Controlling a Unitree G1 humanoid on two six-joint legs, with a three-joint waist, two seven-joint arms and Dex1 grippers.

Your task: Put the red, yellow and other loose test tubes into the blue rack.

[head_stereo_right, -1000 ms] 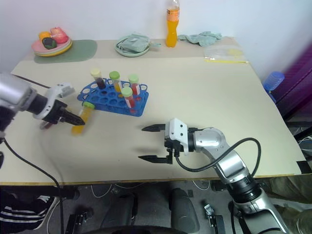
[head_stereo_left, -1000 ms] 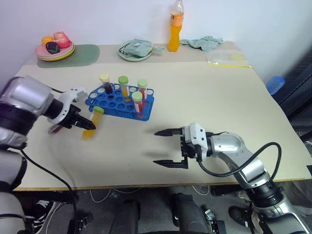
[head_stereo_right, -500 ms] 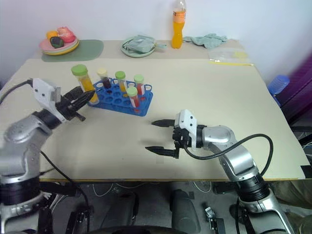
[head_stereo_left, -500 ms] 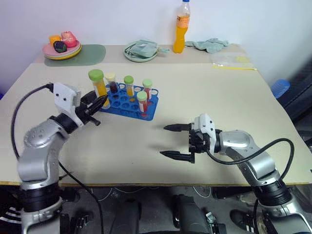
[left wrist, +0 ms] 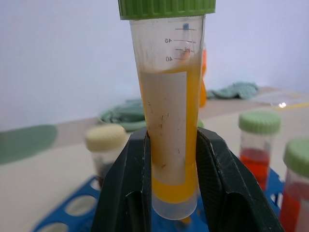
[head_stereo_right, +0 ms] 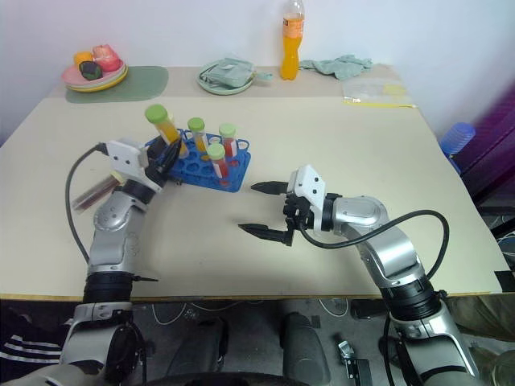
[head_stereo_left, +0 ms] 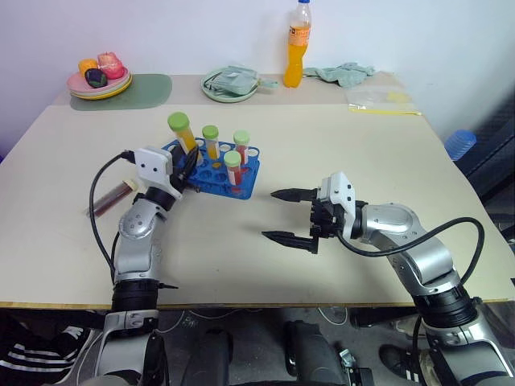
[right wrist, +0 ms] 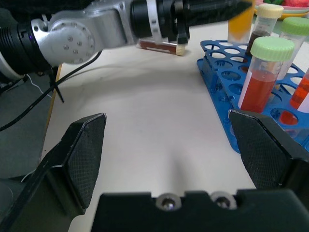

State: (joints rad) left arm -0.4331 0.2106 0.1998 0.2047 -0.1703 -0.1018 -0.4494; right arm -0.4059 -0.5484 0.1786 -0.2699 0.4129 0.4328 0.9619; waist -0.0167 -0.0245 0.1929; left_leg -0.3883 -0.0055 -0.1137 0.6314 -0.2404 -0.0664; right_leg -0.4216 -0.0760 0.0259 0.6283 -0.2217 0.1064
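Presently, findings as observed:
Yellow tube: green-capped, nearly upright, raised over the near-left end of the blue rack.
Left gripper: clenched on the yellow tube's lower part, a finger on either side.
Rack contents: several capped tubes standing in holes.
Maroon tube: lying flat on the table, left of the rack, apart from it.
Right gripper: jaws spread wide, nothing between them, hovering right of the rack.
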